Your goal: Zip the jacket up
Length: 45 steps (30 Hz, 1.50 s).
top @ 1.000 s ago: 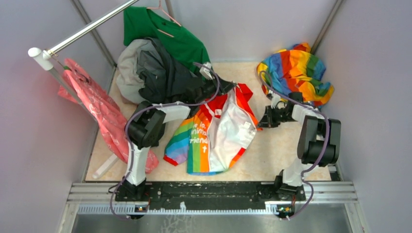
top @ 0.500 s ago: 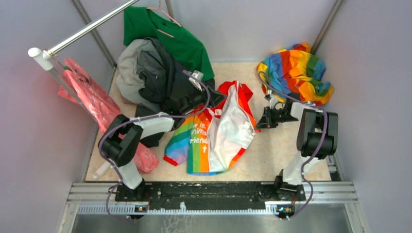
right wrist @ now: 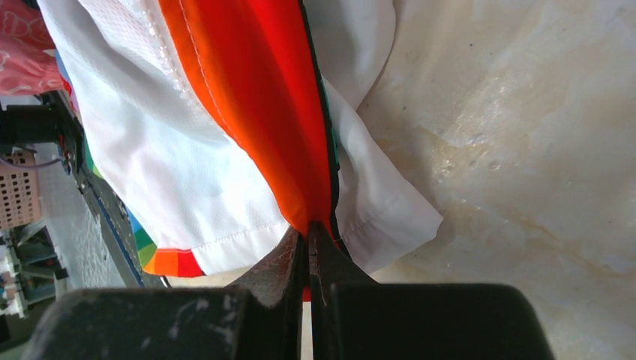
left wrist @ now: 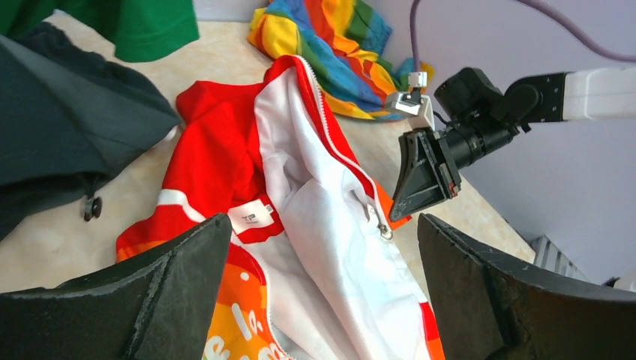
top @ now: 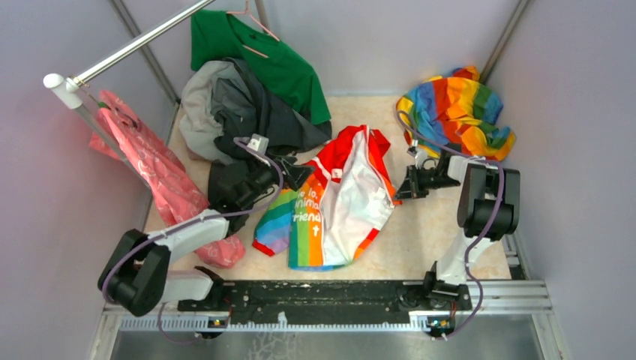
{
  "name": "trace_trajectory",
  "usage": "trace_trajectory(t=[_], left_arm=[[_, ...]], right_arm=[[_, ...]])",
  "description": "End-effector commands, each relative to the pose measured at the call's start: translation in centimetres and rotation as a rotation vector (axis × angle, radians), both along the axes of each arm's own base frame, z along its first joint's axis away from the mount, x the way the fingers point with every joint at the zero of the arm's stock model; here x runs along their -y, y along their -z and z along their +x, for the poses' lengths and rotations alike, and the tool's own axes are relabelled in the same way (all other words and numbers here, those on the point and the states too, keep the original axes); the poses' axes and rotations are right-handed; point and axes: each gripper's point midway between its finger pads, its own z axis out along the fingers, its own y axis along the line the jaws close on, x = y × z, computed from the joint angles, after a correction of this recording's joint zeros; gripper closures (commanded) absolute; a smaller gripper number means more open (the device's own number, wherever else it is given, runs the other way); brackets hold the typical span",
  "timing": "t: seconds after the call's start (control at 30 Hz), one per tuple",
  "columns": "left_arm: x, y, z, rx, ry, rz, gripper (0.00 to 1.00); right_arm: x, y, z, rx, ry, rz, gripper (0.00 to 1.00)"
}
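the jacket [top: 341, 202] lay spread on the table [top: 435, 225], its front unzipped and its white inside turned up, with the red hood [top: 352, 142] at its far end. at the jacket's right edge the right gripper [right wrist: 307, 231] was pinched tight on the orange-red zipper strip [right wrist: 255, 112], with the cloth caught between its closed jaws. the left gripper [top: 298, 175] hung just beside the jacket's far left corner, jaws spread wide and holding nothing, facing across the jacket. a small zip pull [left wrist: 384, 231] lay on the jacket's white inside, near the right gripper. a rainbow cloth [top: 457, 112] sat bunched beyond the jacket's far right. a grey garment [top: 247, 112] and a green shirt [top: 262, 52] were heaped beyond its far left. a pink cloth [top: 161, 180] hung well to the jacket's left.
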Motion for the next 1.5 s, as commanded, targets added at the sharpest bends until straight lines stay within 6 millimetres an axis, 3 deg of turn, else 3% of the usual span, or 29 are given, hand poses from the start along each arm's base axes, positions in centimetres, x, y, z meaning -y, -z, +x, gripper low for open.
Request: trace_trajectory(t=[0.0, 0.1, 0.33, 0.77, 0.93, 1.2, 1.37, 1.47], left_arm=[[-2.5, 0.1, -0.1, -0.058, -0.114, -0.021, 0.01], [-3.0, 1.2, -1.1, -0.097, -0.112, -0.014, 0.01], [-2.0, 2.2, -4.9, -0.109, 0.056, -0.067, 0.02], [-1.2, 2.3, -7.0, -0.168, 0.166, -0.075, 0.07], [-0.9, 2.1, -7.3, -0.184, 0.193, -0.07, 0.09], [-0.9, 2.1, -7.8, -0.197, 0.208, -0.053, 0.09], [-0.8, 2.3, -8.4, -0.214, 0.234, -0.045, 0.09], [-0.6, 2.4, -9.2, -0.24, 0.277, -0.044, 0.1]], right_arm=[[0.6, -0.7, 1.7, 0.076, 0.004, -0.045, 0.97], [0.9, -0.7, 1.8, 0.088, 0.01, -0.064, 0.94], [1.1, -1.0, 2.0, 0.106, 0.014, -0.078, 0.88], [2.8, -3.3, 2.5, 0.19, 0.059, -0.082, 0.73], [2.6, -4.6, 2.0, 0.231, 0.026, -0.044, 0.71], [1.9, -7.6, 1.4, 0.378, -0.03, -0.029, 0.71], [0.1, -11.6, -0.3, 0.577, -0.131, 0.038, 0.7], [-1.6, -13.9, -1.9, 0.754, -0.222, 0.069, 0.6]])
